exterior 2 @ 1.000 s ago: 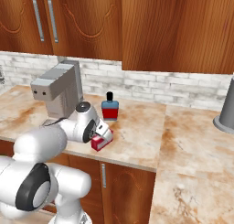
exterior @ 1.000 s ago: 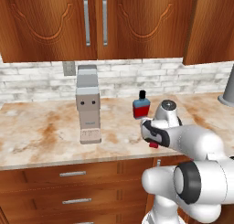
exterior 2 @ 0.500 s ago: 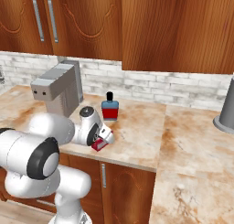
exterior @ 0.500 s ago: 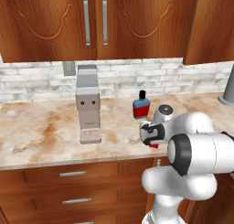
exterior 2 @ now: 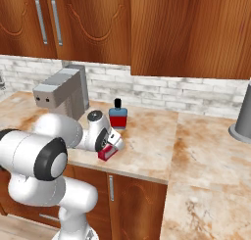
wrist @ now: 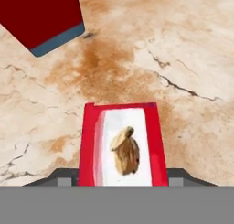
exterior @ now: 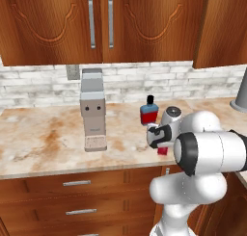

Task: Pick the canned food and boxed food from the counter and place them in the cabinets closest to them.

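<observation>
1. the step in hand looks like the pickup of the boxed food (wrist: 121, 145): in the hand view the red box sits dead centre at 6 o'clock, right between the two dark finger tips, lying on the counter (wrist: 183, 58).
2. the gripper (exterior 2: 112, 142) is low over the box near the counter's front edge; the tips flank the box, but i cannot tell whether they already press its sides or stand just off them.
3. if the grip is not made yet, the next move calls for closing on the box's two long sides, then a straight lift before any swing.
4. the blue-and-red bottle (exterior: 149, 112) stands just beyond the box, at about 11 o'clock in the hand view; it is near enough to be clipped on the way up.
5. the cabinets (exterior: 111, 23) hang overhead with doors shut, but no door need be opened first.
6. the grey machine (exterior: 93, 110) at 9 o'clock of the box is well apart; open counter lies to 3 o'clock.
</observation>
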### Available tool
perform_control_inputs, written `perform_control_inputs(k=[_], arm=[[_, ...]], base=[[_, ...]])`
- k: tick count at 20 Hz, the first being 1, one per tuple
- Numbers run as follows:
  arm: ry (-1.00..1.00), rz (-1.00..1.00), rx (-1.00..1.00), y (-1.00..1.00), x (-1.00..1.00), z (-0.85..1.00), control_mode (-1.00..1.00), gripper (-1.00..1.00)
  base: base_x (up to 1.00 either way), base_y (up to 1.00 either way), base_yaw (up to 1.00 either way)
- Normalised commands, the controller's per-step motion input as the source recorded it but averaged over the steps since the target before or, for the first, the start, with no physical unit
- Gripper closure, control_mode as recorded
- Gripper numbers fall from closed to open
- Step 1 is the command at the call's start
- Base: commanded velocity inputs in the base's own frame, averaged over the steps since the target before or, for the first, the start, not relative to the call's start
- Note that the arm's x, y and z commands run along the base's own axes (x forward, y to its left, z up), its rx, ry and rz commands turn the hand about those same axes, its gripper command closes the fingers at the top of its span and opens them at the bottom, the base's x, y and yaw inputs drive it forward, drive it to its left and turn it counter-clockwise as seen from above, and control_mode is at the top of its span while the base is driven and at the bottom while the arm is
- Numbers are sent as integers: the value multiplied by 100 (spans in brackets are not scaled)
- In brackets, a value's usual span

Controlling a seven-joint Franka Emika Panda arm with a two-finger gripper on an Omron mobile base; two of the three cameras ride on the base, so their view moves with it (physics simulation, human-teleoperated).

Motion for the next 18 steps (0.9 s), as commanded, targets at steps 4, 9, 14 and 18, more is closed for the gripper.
perform_control_inputs(k=[4,9,14,18], arm=[[0,0,0,-1,-1,2,-100,100],[0,-2,0,-9,-13,20,-100,100],[6,-1,0,-14,-23,48,-100,100],[10,-1,0,-11,-26,67,-100,100]], base=[[0,0,0],[0,0,0],[0,0,0],[0,0,0]])
